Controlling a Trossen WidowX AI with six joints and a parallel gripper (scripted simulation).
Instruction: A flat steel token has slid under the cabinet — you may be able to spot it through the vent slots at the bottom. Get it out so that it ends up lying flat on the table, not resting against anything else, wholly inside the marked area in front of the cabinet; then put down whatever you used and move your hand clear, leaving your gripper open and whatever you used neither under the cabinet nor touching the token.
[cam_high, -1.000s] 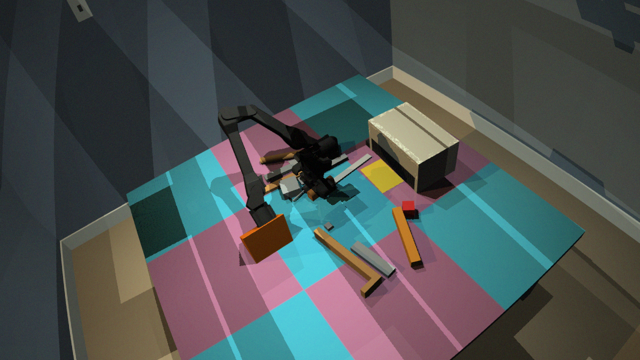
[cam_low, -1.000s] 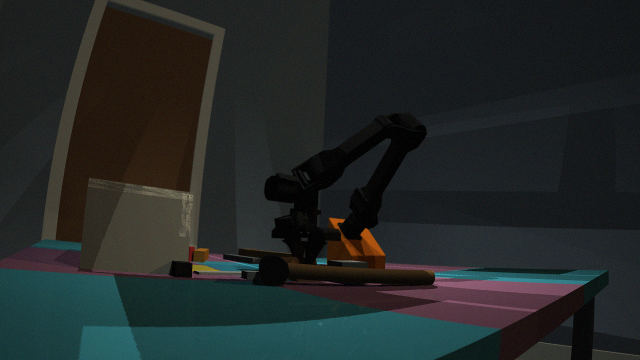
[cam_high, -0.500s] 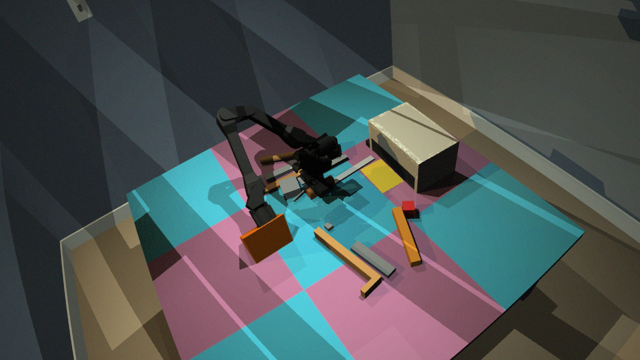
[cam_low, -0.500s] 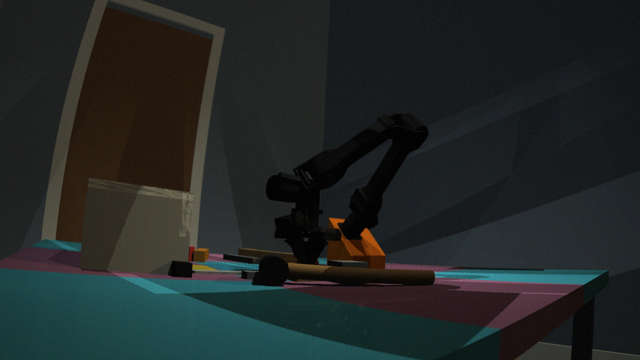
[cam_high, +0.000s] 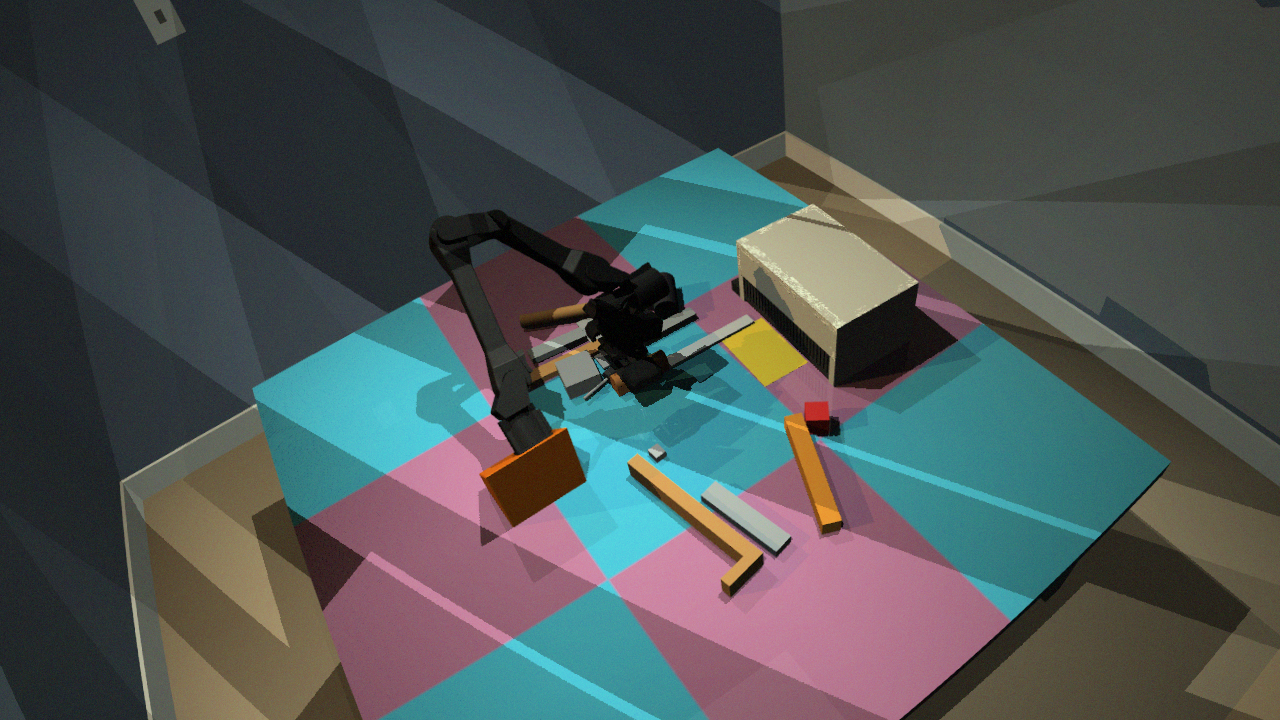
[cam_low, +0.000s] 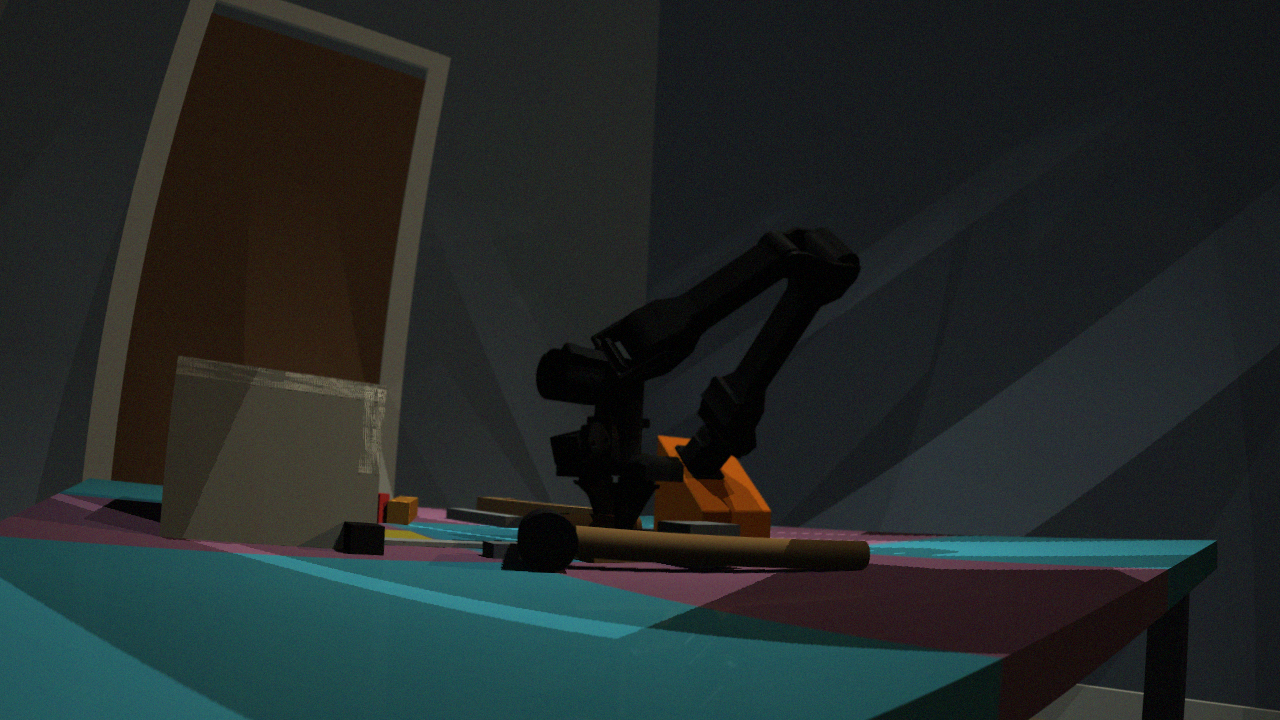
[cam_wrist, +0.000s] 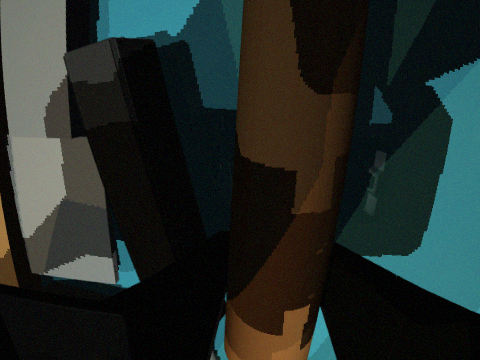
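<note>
The steel token is not visible in any view. The cream cabinet (cam_high: 832, 259) (cam_low: 268, 447) stands at the back right, with dark vent slots along its front. The yellow marked area (cam_high: 766, 353) lies in front of it. My gripper (cam_high: 637, 365) (cam_low: 617, 517) (cam_wrist: 271, 246) is low over the table, left of the yellow area, shut on a round brown handle (cam_wrist: 295, 125) that runs between the fingers. A long thin grey blade (cam_high: 711, 341) extends from the held tool toward the cabinet, its tip at the yellow area's far-left edge. The blade's joint with the handle is hidden.
A mallet (cam_high: 556, 315) (cam_low: 698, 547) lies behind the gripper. A grey block (cam_high: 580, 372) is close beside it. Nearer lie an L-shaped wooden stick (cam_high: 693, 508), a grey bar (cam_high: 745, 519), an orange bar (cam_high: 812, 474) and a red cube (cam_high: 816, 416). A black block (cam_low: 363, 538) sits by the cabinet.
</note>
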